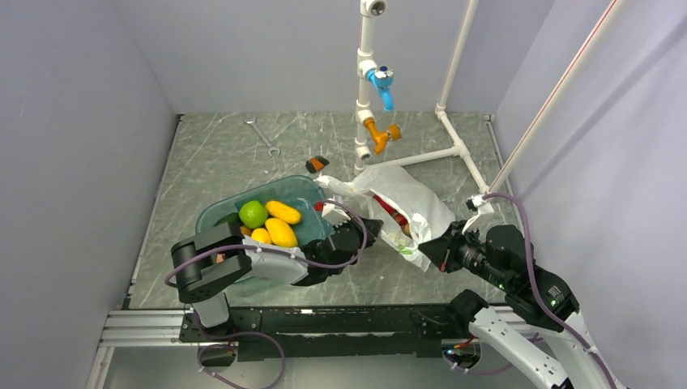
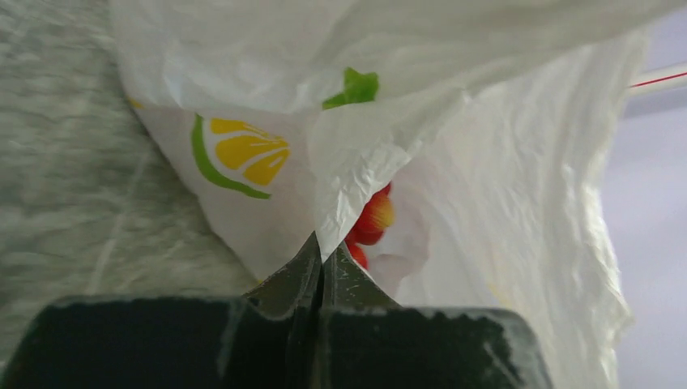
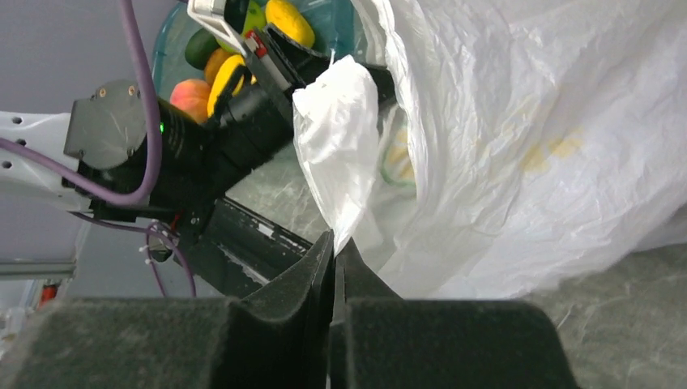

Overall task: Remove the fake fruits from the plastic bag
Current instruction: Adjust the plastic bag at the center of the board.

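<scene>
Overhead, grey veined tabletop (image 1: 211, 162), pale walls (image 1: 81, 121); left gripper (image 2: 323, 251), right gripper (image 3: 334, 243) both tight on plastic bag (image 1: 409, 198).

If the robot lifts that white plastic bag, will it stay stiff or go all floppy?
Probably floppy: the plastic bag is thin and crinkled, hanging in folds where the left gripper and right gripper pinch it. Likely light itself, though the red fruit inside may make it sag.

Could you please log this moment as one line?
left gripper: shut on bag | right gripper: shut on bag | red fruit: inside bag
</scene>
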Motion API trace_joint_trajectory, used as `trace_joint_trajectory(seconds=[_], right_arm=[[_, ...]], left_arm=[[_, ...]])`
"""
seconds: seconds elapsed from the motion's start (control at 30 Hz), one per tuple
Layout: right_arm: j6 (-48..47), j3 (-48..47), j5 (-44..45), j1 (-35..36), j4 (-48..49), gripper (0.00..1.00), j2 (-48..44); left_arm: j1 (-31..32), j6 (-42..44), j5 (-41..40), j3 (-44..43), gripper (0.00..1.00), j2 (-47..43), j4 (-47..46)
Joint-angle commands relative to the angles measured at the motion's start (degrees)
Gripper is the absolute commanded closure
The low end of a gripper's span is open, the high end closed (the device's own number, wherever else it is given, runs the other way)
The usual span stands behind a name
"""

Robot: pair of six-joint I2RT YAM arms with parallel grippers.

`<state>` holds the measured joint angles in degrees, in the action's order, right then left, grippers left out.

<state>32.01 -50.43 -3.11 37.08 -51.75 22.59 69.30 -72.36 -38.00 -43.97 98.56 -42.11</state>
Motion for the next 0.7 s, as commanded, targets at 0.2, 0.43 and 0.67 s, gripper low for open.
trace_joint_trajectory(seconds=[0.2,0.43,0.67], right_arm=[[13.3,4.4,-9.4,0.0,-7.7,0.79,-9.3],[7.4,-3.1,-5.6,0.0,-11.9,0.69,-5.3],[-3.8,-16.8,8.2,0.0,-10.4,0.45,4.2]], left_arm=[[-3.6,7.2,11.5,7.1,1.0,-7.2,-1.2],[-3.1,10.0,16.0,5.7,1.0,-7.9,2.5],[-2.9,11.8,16.5,5.5,1.0,-9.0,5.8]])
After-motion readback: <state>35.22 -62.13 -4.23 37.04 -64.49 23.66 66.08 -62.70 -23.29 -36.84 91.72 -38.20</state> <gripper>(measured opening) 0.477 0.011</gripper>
